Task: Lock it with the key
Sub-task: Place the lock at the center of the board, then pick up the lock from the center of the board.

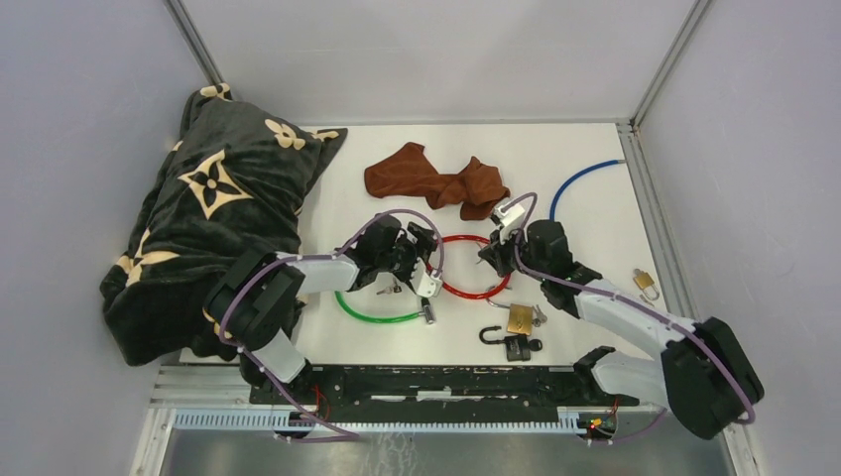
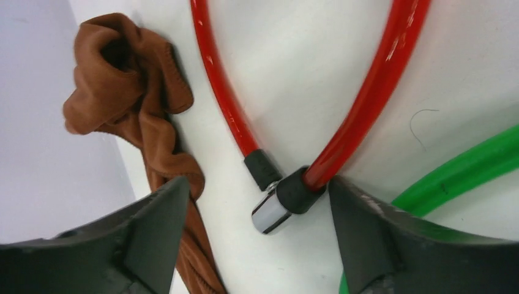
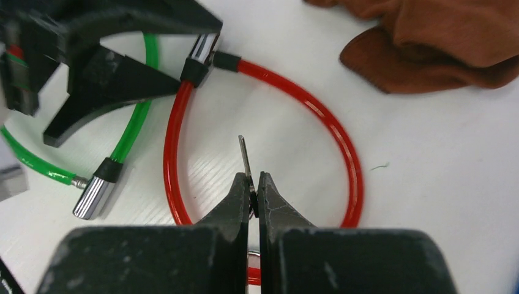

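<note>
Key approach: right hand [image 3: 254, 184] clamped on the key [image 3: 243, 153], lower centre; left hand [image 2: 257, 190] spread astride the lock barrel [image 2: 272, 211]; next, blade must align with the keyway.

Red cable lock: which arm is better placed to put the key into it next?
Right: the right hand is shut on the key, its blade pointing toward the red cable lock. The left hand stands open around the lock's metal head, gripping nothing.
</note>
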Controlling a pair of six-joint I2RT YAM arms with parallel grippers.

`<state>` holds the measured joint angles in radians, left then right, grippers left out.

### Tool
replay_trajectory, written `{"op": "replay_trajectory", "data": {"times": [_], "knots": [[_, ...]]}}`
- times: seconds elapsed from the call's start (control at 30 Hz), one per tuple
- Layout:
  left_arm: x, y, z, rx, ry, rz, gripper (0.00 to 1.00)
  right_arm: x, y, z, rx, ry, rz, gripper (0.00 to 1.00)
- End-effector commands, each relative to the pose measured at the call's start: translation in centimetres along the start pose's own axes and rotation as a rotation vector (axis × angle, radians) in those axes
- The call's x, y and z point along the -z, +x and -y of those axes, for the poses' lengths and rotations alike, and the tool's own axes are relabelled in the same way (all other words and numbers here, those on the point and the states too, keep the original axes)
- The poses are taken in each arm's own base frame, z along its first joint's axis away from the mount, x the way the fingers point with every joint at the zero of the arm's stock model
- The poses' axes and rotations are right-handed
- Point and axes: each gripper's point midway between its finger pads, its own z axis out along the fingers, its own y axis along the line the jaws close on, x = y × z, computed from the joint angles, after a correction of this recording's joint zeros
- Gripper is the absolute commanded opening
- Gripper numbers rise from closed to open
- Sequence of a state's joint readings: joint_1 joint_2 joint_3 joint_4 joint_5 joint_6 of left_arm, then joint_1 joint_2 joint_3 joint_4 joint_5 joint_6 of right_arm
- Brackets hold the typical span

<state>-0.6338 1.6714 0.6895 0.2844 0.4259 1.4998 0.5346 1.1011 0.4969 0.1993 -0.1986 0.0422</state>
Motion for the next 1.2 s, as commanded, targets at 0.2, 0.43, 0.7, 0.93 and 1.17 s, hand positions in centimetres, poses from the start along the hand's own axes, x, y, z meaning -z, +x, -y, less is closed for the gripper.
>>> {"op": "replay_trajectory", "data": {"times": [0.2,0.43,0.7,0.93,1.17], "knots": [[3.9,-4.6,-1.8,0.067,-0.027,0.105,0.97,-4.5,2.2,-1.8,-0.091,-0.073,-0.135,0.01],[8.1,-8.7,-4.0,0.467,-0.123,0.211,0.97,-4.8,3.7,-1.1,-0.058,-0.015,-0.278,0.54],[13.8,-10.0,-6.1,1.207,-0.451,0.348,0.97,-0.4,1.2,8.4,-0.02,0.405,-0.277,0.69],[17.4,-7.0,-3.9,1.58,-0.706,0.457,1.0,2.1,4.8,17.7,-0.201,0.618,-0.411,0.79],[19.9,-5.7,-4.2,1.644,-0.878,0.565,1.0,1.0,9.4,20.6,-0.294,0.567,-0.579,0.74]]}}
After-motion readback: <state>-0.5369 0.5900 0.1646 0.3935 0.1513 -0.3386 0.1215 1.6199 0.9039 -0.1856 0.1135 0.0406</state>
